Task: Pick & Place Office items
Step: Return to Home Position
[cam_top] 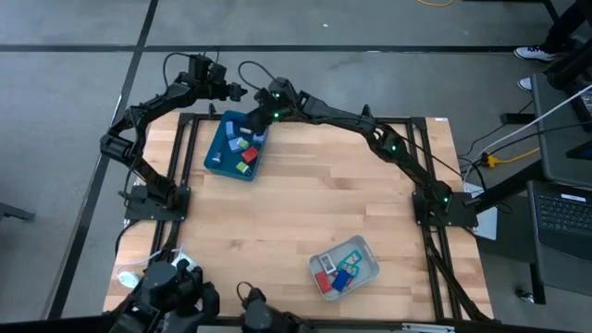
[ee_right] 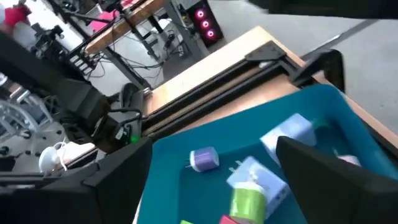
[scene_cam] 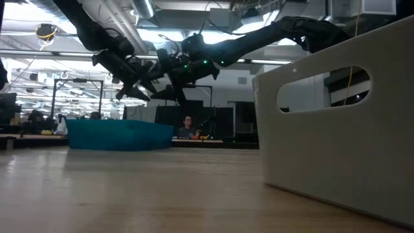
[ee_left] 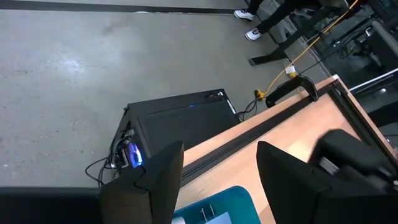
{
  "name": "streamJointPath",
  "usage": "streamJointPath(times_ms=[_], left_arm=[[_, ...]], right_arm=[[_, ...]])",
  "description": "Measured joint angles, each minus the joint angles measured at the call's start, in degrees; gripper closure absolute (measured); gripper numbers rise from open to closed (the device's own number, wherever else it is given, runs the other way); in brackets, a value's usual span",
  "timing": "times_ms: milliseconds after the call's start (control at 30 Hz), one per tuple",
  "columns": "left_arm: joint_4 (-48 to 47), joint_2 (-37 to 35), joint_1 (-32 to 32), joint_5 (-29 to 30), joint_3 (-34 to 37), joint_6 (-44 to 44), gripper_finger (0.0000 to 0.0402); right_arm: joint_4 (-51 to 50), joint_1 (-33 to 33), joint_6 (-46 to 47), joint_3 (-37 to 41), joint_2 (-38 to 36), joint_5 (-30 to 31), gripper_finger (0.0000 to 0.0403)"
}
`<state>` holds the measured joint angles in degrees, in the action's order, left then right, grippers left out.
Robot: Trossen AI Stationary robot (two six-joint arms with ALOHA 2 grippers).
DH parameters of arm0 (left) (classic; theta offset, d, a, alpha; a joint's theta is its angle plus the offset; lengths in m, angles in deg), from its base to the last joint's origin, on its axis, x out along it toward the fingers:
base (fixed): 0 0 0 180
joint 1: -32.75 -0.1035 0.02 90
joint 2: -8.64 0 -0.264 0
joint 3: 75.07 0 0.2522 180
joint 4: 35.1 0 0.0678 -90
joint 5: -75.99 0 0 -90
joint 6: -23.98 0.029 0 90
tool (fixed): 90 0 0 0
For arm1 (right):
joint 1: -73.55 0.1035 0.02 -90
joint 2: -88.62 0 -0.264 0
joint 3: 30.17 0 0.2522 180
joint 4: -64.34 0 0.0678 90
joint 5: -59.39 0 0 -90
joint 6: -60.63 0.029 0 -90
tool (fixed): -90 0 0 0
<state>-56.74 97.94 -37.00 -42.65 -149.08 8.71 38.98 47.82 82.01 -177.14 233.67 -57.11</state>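
Right gripper [cam_top: 260, 125]: fingers spread, empty, hovering over teal tray [cam_top: 214, 161]; office items [ee_right: 249, 198] lie in it directly beneath. Left gripper [cam_top: 233, 91] just beside, spread, empty. Likely next step: retract right arm, move left in toward teal tray. Grey tray [cam_top: 368, 252], well apart, holds more.

Even overhead light falls on the table [cam_top: 305, 203], with only faint shadows beneath the right gripper [cam_top: 255, 128]. At table height, ceiling lamps [scene_cam: 152, 32] glare behind it, leaving both arms [scene_cam: 259, 39] as silhouettes. Its own fingers [ee_right: 336, 180] show dark against the lit tray [ee_right: 348, 121].
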Motion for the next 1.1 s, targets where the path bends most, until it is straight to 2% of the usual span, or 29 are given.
streamJointPath(times_ms=[167,300,400,500,600,667,800,900,1000,1033,1100], left_arm=[[0.0,-0.02,0.02,0.0,0.0,-0.02,0.0203],[0.04,-0.02,0.54,0.0,0.0,0.29,0.0203],[0.67,-0.02,1.3,-0.58,0.0,0.88,0.0203],[1.54,-0.02,2.45,-1.07,0.0,0.9,0.0203],[6.08,-0.02,4.04,-5.23,0.0,0.17,0.0203],[11.49,-0.05,6.01,-7.6,0.0,-2.0,0.0205],[30.14,-1.19,10.63,-7.97,0.02,-9.23,0.0225],[41.13,-2.82,13.03,-3.43,-0.02,-13.05,0.0253],[42.86,-4.64,14.09,-2.32,-1.09,-14.04,0.0292],[42.1,-5.55,14.49,-2.33,-1.62,-14.05,0.0307],[41.29,-7.31,15.77,-2.56,-2.51,-13.45,0.0338]], right_arm=[[0.05,-0.53,0.71,0.0,0.0,-0.22,0.0078],[-2.63,-0.5,1.93,0.0,-0.34,-4.77,0.0102],[-12.61,-0.43,-3.16,0.0,-2.2,-6.06,0.0118],[-25.17,0.05,-11.57,0.0,-4.54,-2.2,0.013],[-34.95,0.59,-18.92,0.01,-6.83,-0.39,0.0145],[-37.73,1.1,-22.52,0.02,-8.7,-0.65,0.0163],[-38.16,1.63,-26.97,0.02,-13.71,-3.58,0.0224],[-37.96,1.25,-28.41,0.02,-17.79,-5.52,0.0296],[-38.28,0.41,-28.44,0.0,-21.79,-8.13,0.0375],[-38.72,0.09,-28.45,0.0,-23.11,-8.98,0.0388],[-38.96,-0.18,-28.43,0.0,-25.41,-10.38,0.0388]])
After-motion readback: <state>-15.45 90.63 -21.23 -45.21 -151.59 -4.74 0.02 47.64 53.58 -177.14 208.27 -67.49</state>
